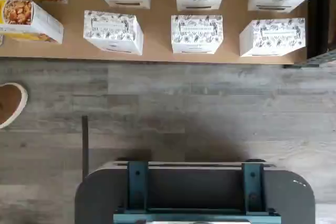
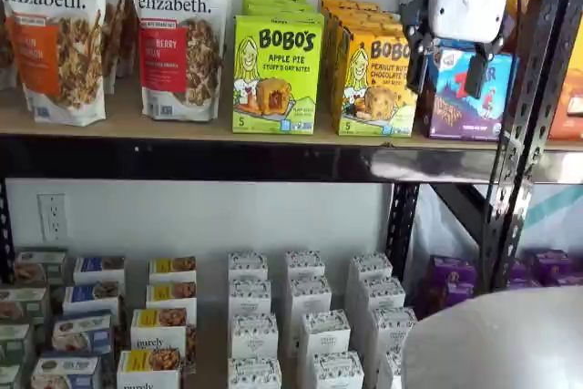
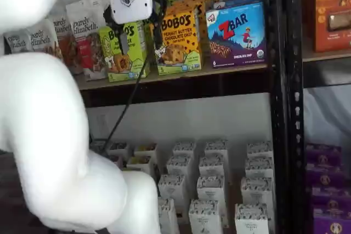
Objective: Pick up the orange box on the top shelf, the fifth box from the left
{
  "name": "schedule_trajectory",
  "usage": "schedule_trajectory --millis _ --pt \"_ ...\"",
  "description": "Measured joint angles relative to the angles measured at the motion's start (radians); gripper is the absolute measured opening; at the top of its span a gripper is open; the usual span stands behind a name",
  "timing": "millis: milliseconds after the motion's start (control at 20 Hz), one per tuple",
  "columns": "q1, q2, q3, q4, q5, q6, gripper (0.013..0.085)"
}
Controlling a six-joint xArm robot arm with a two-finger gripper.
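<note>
Up on the top shelf (image 2: 182,158) the orange box (image 2: 375,82) stands upright at the front edge, in both shelf views, with more of the same cartons stacked behind it. Lime-green Apple Pie box (image 2: 277,74) just beside it on one side, blue ZBar box (image 3: 237,35) just beside it on the other. Gripper (image 2: 445,66) hangs in front of the shelf with its white body above and two black fingers (image 2: 476,74) pointing down, clearly apart, nothing between them. In a shelf view the gripper (image 3: 137,35) sits in front of the green box and the near edge of the orange box (image 3: 179,41); in the other it overlaps the seam between orange box and ZBar box. Fingers are not touching the orange box, they hang out in front of it, roughly level with its face. Wrist view shows only the lower level: white floral cartons (image 1: 197,33) in rows on a tan board, grey wood floor, dark mount with teal brackets (image 1: 195,192). Purely Elizabeth bags (image 2: 180,34) stand further along the top shelf.
</note>
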Motion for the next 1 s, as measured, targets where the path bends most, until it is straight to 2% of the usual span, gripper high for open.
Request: schedule_trajectory --millis 150,450,650,1000 --pt "-0.035 0.015 -0.014 0.048 0.028 -0.015 0.0850" --pt "-0.036 0.015 -0.014 0.050 0.027 -0.016 0.0850" --pt "-0.015 0.008 -0.008 0.023 0.010 -0.007 0.0850" --pt "0.050 0.014 -0.006 -0.026 -0.049 0.039 0.0850"
